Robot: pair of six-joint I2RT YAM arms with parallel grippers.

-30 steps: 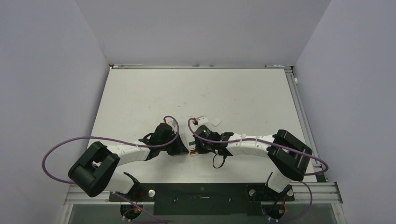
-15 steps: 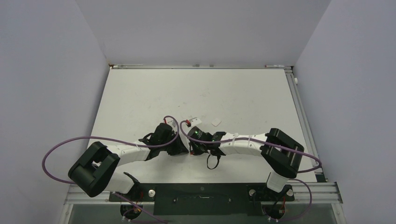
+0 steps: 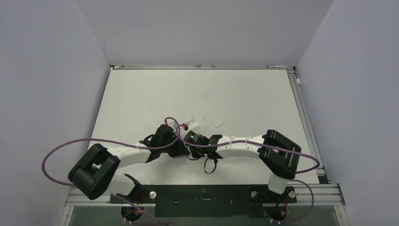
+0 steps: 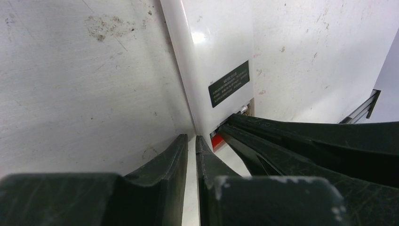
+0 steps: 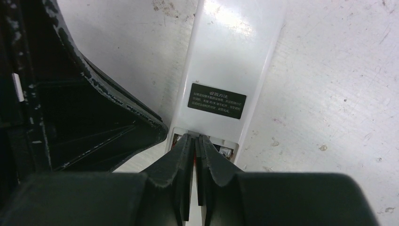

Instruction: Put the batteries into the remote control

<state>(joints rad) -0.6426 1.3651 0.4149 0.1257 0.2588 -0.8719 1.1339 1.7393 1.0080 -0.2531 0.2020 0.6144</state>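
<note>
The remote control [image 5: 230, 52] lies back up, white with a dark label [image 5: 217, 100]; its open recess [image 5: 226, 149] faces me. My right gripper [image 5: 194, 136] is shut, its tips down in that recess. A reddish battery [image 4: 216, 140] shows under and between those tips. A pale metal end [image 5: 227, 152] sits at the recess's right side. My left gripper [image 4: 191, 137] is shut beside the remote control's long edge [image 4: 181, 84]. In the top view both grippers, left [image 3: 182, 149] and right [image 3: 190, 151], meet at the table's near middle and hide the remote.
A small white piece [image 3: 217, 123] lies on the table just beyond the grippers. The white bit with a red tab [image 3: 190, 124] to its left is the right gripper's camera. The right gripper's black fingers [image 4: 291, 146] crowd the left wrist view.
The right arm has swung left, bringing its gripper up against the left gripper over the remote. The left arm has stayed still.
</note>
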